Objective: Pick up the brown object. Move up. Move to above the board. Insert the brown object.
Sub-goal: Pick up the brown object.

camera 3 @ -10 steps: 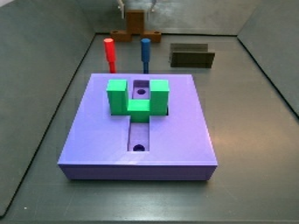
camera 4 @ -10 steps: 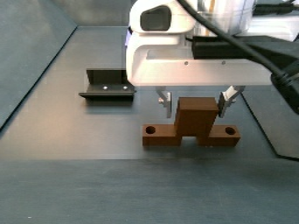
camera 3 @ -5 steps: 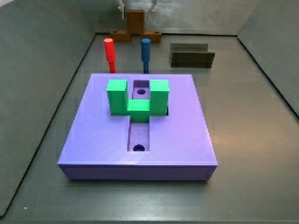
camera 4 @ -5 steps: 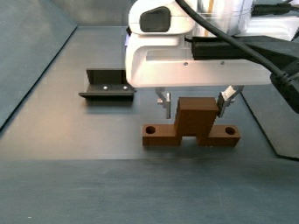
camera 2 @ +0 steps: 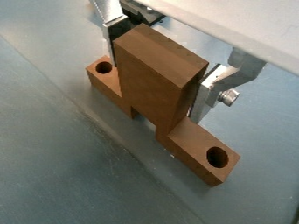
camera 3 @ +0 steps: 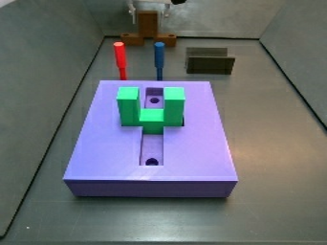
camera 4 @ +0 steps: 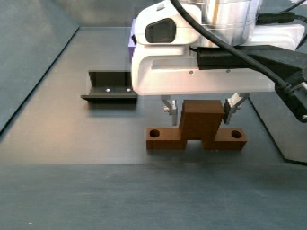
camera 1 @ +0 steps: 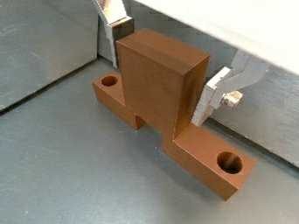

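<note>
Even, soft light; sharp frames, faint floor shadows.

We see a white, rounded gripper [camera 4: 202, 106] body with black cables looping over it; our jaws are flat silver plates, one bearing a small screw.

Pincer drops closer around the brown object

In a side view the pincer [camera 4: 202, 110] and its white housing sit a little lower than a second ago, so the fingers [camera 4: 171, 109] reach further down the upright part of the brown object [camera 4: 199, 127] (the piece itself rests on the floor just as before).
</note>
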